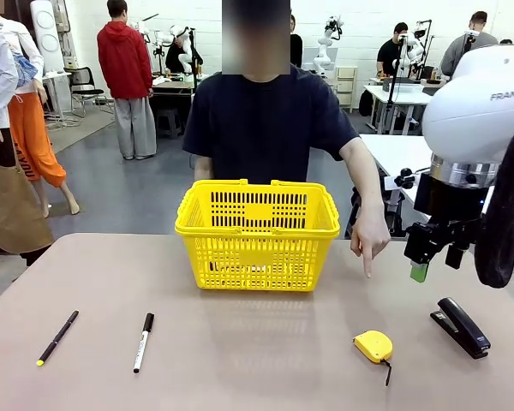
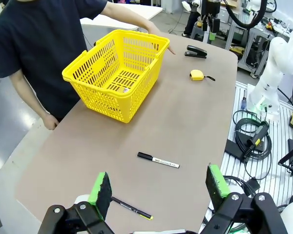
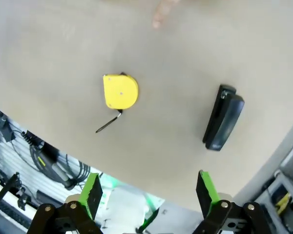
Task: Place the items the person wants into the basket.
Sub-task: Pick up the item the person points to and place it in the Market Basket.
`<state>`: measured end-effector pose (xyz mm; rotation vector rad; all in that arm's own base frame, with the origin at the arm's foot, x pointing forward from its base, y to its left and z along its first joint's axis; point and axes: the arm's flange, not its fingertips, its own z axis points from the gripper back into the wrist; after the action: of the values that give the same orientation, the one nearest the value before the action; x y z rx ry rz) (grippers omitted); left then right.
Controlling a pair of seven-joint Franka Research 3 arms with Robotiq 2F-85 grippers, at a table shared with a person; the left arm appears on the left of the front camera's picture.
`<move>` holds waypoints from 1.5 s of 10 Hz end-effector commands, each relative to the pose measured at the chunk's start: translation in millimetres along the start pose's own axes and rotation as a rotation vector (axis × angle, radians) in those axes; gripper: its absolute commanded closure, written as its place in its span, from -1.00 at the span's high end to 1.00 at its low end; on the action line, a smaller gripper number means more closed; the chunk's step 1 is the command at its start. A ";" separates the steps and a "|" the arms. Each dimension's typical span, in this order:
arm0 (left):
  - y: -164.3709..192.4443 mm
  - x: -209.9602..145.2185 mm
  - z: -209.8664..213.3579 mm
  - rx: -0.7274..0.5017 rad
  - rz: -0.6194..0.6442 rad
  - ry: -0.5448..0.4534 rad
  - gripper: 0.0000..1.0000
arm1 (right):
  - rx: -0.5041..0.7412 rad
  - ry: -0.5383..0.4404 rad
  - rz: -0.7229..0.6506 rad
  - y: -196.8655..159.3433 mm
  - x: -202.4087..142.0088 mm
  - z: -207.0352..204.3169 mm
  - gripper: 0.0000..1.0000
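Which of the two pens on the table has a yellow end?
The thin black pen, the one lying farther left: the tip nearest the robot is yellow. The other, a marker with a black cap and white barrel, has no yellow on it.

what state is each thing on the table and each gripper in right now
basket: upright, handles folded down
tape measure: lying flat, cord out
stapler: shut, lying flat
marker: capped, lying flat
pen: lying flat
person's hand: pointing down at the table
left gripper: open, holding nothing
right gripper: open, holding nothing
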<state>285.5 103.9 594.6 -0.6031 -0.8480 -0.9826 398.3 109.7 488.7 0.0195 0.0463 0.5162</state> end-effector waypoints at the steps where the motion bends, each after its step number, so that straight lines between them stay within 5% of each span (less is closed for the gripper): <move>1: 0.8 -0.1 0.3 -0.010 -0.023 -0.020 1.00 | 0.065 -0.104 0.070 -5.4 -11.4 -10.6 1.00; 2: 0.8 -0.1 0.3 -0.010 -0.023 -0.020 1.00 | 0.000 0.000 0.000 0.0 0.0 0.0 1.00; 8: 0.8 -0.1 0.3 -0.010 -0.023 -0.020 1.00 | 0.013 -0.016 0.015 -2.9 -5.0 -4.3 1.00; 12: 0.8 -0.1 0.3 -0.010 -0.023 -0.020 1.00 | 0.088 -0.152 0.076 29.0 9.1 -123.1 1.00; 15: 0.8 -0.1 0.3 -0.010 -0.023 -0.020 1.00 | 0.051 -0.228 0.103 37.6 2.5 -160.4 1.00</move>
<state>284.9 103.5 594.7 -0.6114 -0.8499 -0.9846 390.0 152.1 341.3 0.1111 -0.1245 0.5797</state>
